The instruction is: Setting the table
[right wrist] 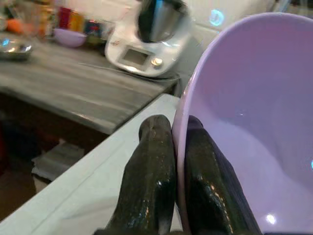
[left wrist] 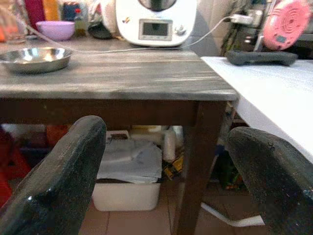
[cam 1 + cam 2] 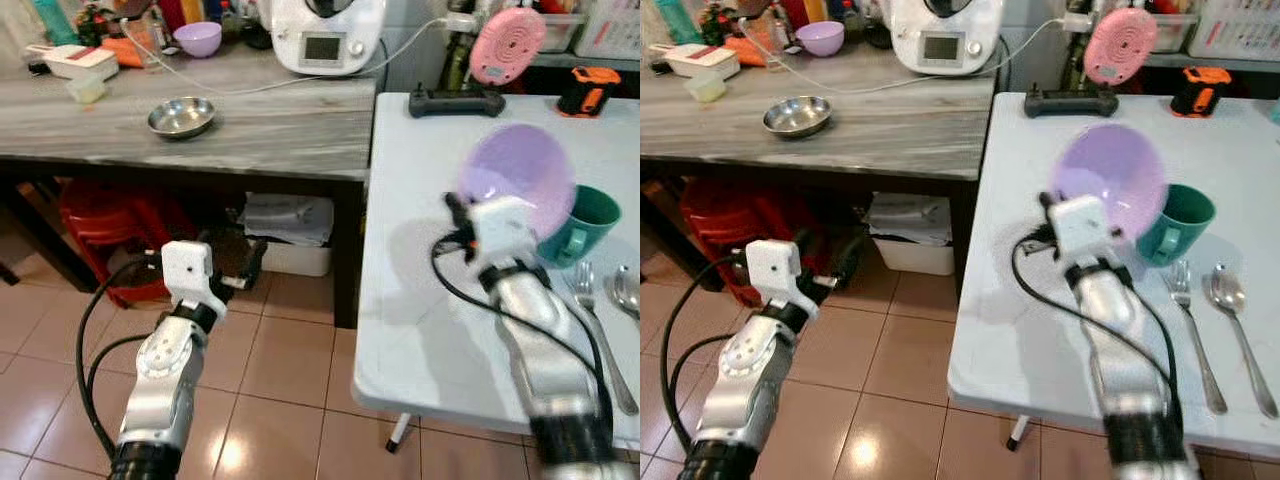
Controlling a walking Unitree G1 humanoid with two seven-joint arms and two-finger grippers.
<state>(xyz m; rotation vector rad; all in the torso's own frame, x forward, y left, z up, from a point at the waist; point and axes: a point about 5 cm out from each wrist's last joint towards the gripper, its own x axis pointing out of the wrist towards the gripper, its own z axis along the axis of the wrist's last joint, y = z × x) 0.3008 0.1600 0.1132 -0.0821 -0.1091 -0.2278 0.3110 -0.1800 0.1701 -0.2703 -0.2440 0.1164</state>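
Observation:
My right gripper is shut on the rim of a lilac plastic bowl, holding it tilted above the white table. Behind the bowl stands a green mug. A fork and a spoon lie on the table to the right of my right arm. My left gripper is open, held just above table height over the tiled floor in front of the wooden counter.
A steel dish, a second lilac bowl and a white kitchen appliance stand on the wooden counter. A black controller, a pink round device and an orange-black tool sit at the white table's far edge. Red stools and a white box are under the counter.

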